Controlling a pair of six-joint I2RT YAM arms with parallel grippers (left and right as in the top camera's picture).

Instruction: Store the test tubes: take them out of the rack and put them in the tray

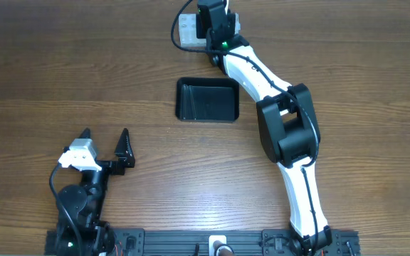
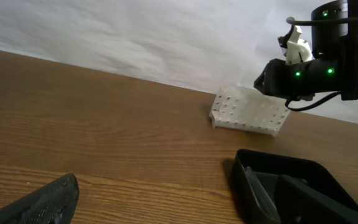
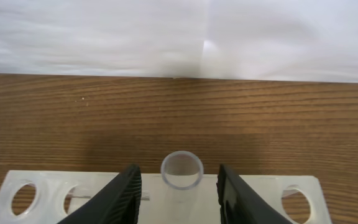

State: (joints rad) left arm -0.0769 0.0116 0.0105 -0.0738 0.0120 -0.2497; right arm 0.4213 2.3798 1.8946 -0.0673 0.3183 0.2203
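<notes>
While upright in rack [image 3: 48, 185], test tube [image 3: 181, 170] between right fingers [image 3: 114, 196]

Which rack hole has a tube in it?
The middle hole of the rack, straddled by the right gripper: a clear tube stands in it. The holes either side look empty.

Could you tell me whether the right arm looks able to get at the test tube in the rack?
Probably yes: the right gripper is open at the rack, its fingers flanking the test tube, nothing between.
</notes>
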